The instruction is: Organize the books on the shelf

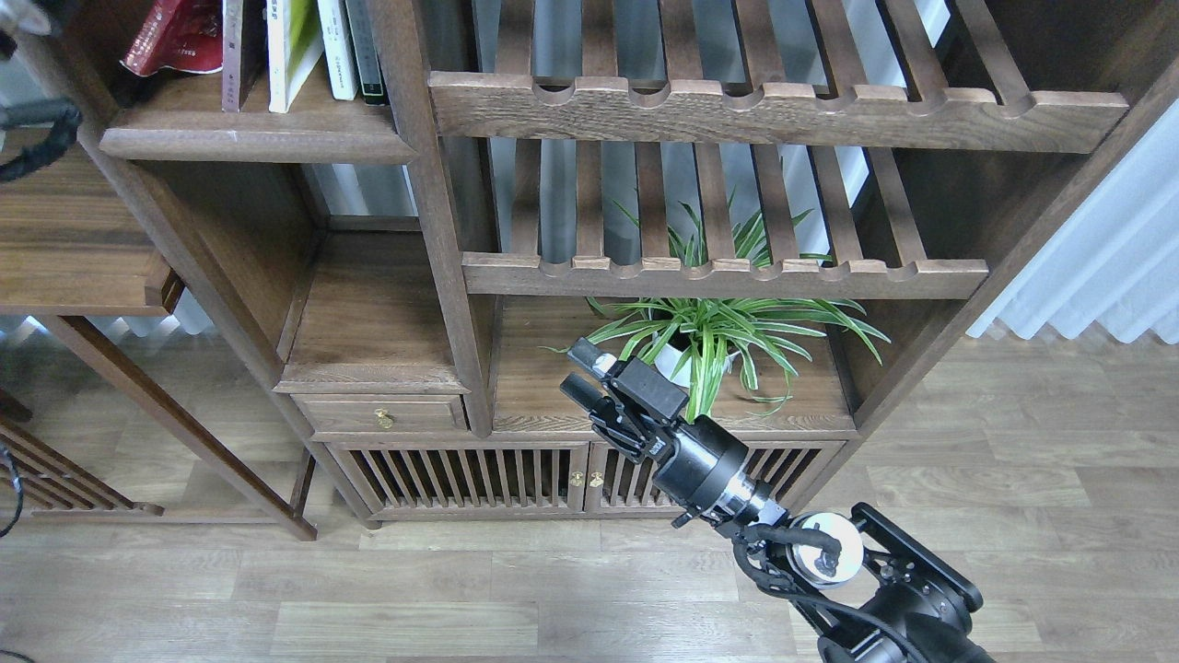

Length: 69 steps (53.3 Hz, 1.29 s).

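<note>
The shelf [258, 138] is the solid dark board at the top left. On it the red book [175, 37] leans to the right. The maroon book [241, 55] and the yellow-green book [290, 51] stand upright beside it. My right gripper [582, 370] is low in the middle, in front of the plant, far below and right of the books. Its fingers stand apart and hold nothing. Of my left arm only a blurred grey part [23, 17] and a black cable [37, 138] show at the left edge. Its fingers cannot be made out.
A thin white book [338, 46] and a dark-spined book [365, 46] stand right of the three books against the upright post [414, 184]. Slatted shelves [764, 110] fill the right bay. A potted spider plant [709, 336] stands below them. A brass-knobbed drawer [382, 416] sits lower left.
</note>
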Each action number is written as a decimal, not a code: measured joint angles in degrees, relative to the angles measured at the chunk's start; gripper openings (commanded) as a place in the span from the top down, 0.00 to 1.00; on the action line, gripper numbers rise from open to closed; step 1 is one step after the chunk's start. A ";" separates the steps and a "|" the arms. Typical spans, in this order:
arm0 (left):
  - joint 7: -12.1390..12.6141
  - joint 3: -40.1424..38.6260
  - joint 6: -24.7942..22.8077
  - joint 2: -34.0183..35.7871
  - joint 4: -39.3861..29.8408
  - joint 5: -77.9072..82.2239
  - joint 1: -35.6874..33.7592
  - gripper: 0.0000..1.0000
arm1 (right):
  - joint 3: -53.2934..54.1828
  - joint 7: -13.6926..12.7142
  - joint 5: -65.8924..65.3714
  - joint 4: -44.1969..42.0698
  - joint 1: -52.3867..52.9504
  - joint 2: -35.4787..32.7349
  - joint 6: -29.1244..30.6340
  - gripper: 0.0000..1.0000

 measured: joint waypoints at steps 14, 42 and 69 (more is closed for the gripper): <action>-9.01 -1.17 -0.08 -0.15 -4.85 -6.05 1.89 0.21 | 1.11 0.08 0.26 1.43 0.47 0.05 0.00 0.14; -10.59 -3.93 -2.95 -1.66 -25.99 -11.49 8.70 0.01 | 1.21 0.21 0.42 1.68 3.21 1.58 0.00 0.14; -3.76 -3.05 -7.75 -21.78 -34.25 -11.70 27.66 0.01 | 1.09 0.37 0.45 1.50 5.57 2.82 0.00 0.14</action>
